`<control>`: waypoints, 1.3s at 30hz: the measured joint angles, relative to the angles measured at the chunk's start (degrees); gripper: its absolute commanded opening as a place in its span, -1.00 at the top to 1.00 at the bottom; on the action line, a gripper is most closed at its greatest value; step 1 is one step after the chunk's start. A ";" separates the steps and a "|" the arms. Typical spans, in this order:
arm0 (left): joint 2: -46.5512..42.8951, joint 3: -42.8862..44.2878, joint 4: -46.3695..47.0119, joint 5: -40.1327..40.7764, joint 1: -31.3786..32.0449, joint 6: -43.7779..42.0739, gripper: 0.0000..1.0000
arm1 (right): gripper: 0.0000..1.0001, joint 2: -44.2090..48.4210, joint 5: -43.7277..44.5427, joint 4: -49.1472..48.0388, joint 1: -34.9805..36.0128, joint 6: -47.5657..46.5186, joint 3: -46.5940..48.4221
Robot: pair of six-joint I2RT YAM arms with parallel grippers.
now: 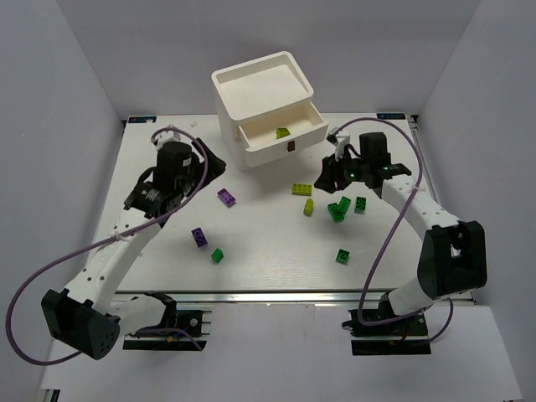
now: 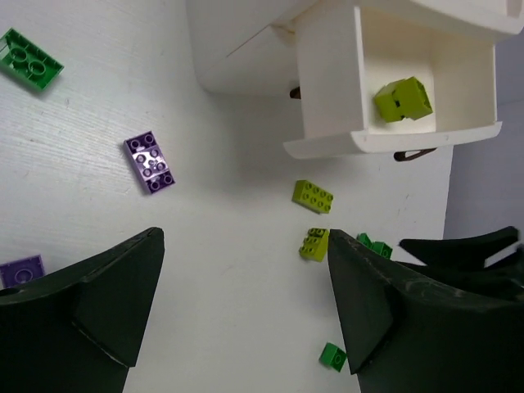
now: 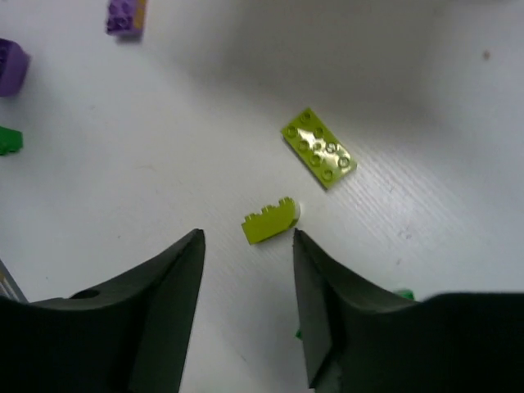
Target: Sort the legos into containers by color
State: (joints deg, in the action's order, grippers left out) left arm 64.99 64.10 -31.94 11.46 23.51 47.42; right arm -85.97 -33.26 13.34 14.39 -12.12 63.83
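Observation:
The white drawer unit point(image 1: 251, 100) stands at the back, with one drawer point(image 1: 272, 144) pulled open and a yellow-green lego point(image 1: 283, 132) inside; the drawer also shows in the left wrist view point(image 2: 327, 90). My left gripper point(image 1: 211, 167) is open and empty, above bare table near a purple lego point(image 1: 226, 197). My right gripper point(image 1: 329, 180) is open and empty; in its wrist view the gripper point(image 3: 246, 246) sits just short of a yellow-green lego point(image 3: 272, 222) lying on its side. A flat yellow-green lego point(image 3: 318, 147) lies beyond it.
Loose on the table are a second purple lego point(image 1: 199, 237), dark green legos point(image 1: 217, 255) point(image 1: 342, 255), and a green cluster point(image 1: 337, 209) by the right arm. The unit's top tray point(image 1: 219, 77) holds nothing that shows. Grey walls enclose the table.

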 measured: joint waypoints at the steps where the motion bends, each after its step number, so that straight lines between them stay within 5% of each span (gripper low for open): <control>1: 0.85 1.36 -0.09 0.17 -0.07 -0.07 -0.81 | -0.14 -0.72 1.68 0.83 0.48 1.03 -0.33; 7: 2.95 2.10 -0.76 0.39 -0.11 -0.24 -0.82 | -0.35 -6.40 11.37 2.21 3.89 8.55 -0.92; 19: 0.50 -1.73 -1.57 0.50 -0.11 1.11 -0.81 | -0.39 -18.05 21.57 4.61 8.35 15.78 4.50; 35: 0.04 -2.58 -2.19 -0.02 -0.11 1.53 -0.81 | 0.09 -21.79 25.49 8.52 11.34 16.39 6.95; 39: 0.07 -2.58 -2.08 -0.33 -0.13 1.49 -0.81 | 0.45 -21.73 25.66 9.14 11.56 16.06 6.64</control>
State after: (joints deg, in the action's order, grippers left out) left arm 65.06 61.52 -34.02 11.14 23.38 48.90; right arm -107.70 -7.60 22.48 25.96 3.95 70.48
